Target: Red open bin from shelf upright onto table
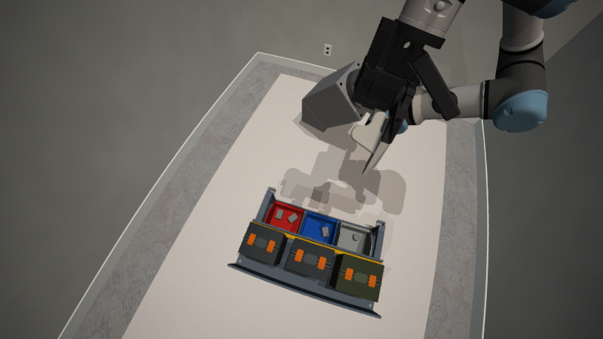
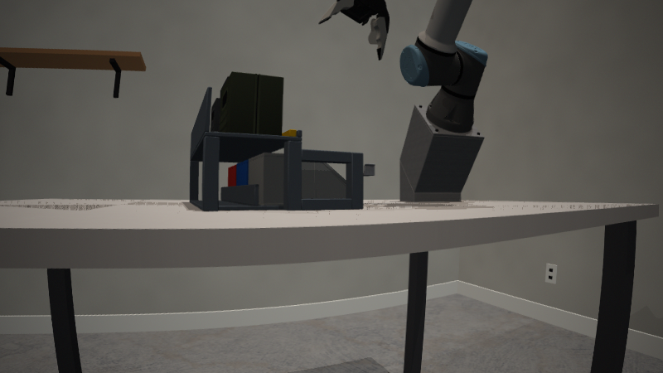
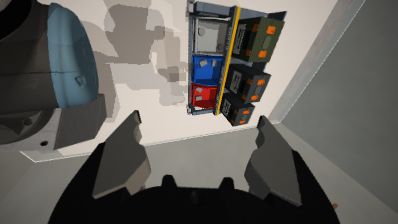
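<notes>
The red open bin (image 1: 284,224) (image 2: 231,176) (image 3: 210,95) stands upright in the lower level of the dark grey shelf (image 1: 264,207) (image 2: 292,176) (image 3: 201,6). It is at the left end of the row in the top view, beside the blue bin. Two small grey parts lie inside it. The shelf stands on the table (image 1: 202,261) (image 2: 324,243). My gripper (image 1: 368,162) (image 2: 350,41) (image 3: 199,113) is wide open with nothing between its fingers. It hangs high above the table, toward the arm's base from the shelf, and touches nothing.
A blue bin (image 1: 313,223) (image 3: 214,74) and a light grey bin (image 1: 346,239) (image 3: 212,36) share the row, each with parts. Three dark cases with orange latches, one of them green (image 1: 357,288) (image 2: 257,104) (image 3: 260,40), stand on the upper level behind a yellow strip (image 3: 228,62).
</notes>
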You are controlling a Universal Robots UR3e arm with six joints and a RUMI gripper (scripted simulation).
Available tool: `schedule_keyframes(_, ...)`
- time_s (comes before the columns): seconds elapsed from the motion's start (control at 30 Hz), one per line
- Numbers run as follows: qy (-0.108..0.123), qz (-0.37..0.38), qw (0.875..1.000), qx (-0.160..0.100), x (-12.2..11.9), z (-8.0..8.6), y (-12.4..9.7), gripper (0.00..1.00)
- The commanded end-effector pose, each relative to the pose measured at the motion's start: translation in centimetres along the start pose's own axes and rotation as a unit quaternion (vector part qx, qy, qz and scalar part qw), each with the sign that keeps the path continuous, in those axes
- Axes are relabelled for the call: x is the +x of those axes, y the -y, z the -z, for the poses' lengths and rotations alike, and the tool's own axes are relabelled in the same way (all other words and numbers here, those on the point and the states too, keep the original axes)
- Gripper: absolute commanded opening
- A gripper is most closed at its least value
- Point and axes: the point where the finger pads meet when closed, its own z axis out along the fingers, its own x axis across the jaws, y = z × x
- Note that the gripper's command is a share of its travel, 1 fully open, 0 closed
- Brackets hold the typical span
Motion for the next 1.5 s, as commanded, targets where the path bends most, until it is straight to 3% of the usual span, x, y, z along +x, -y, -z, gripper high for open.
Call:
schedule_keyframes(0.0, 0.117, -0.003, 0.992, 0.040, 0.1, -4.3, -2.0, 1.00)
schedule_keyframes(0.27, 0.117, -0.003, 0.992, 0.040, 0.1, -4.3, -2.0, 1.00)
schedule_keyframes(0.3, 0.030, 0.000, 0.999, 0.011, 0.0, -1.2, -0.5, 1.00)
schedule_keyframes(0.43, 0.128, -0.003, 0.991, 0.045, 0.1, -4.8, -2.2, 1.00)
schedule_keyframes(0.83, 0.128, -0.003, 0.991, 0.045, 0.1, -4.8, -2.2, 1.00)
schedule_keyframes(0.87, 0.042, 0.000, 0.999, 0.016, 0.0, -1.7, -0.7, 1.00)
schedule_keyframes(1.0, 0.140, -0.003, 0.989, 0.049, 0.1, -5.3, -2.4, 1.00)
schedule_keyframes(1.4, 0.140, -0.003, 0.989, 0.049, 0.1, -5.3, -2.4, 1.00)
schedule_keyframes(1.43, 0.053, 0.000, 0.998, 0.021, 0.0, -2.2, -1.0, 1.00)
schedule_keyframes(1.47, 0.078, -0.001, 0.997, 0.029, 0.1, -3.1, -1.4, 1.00)
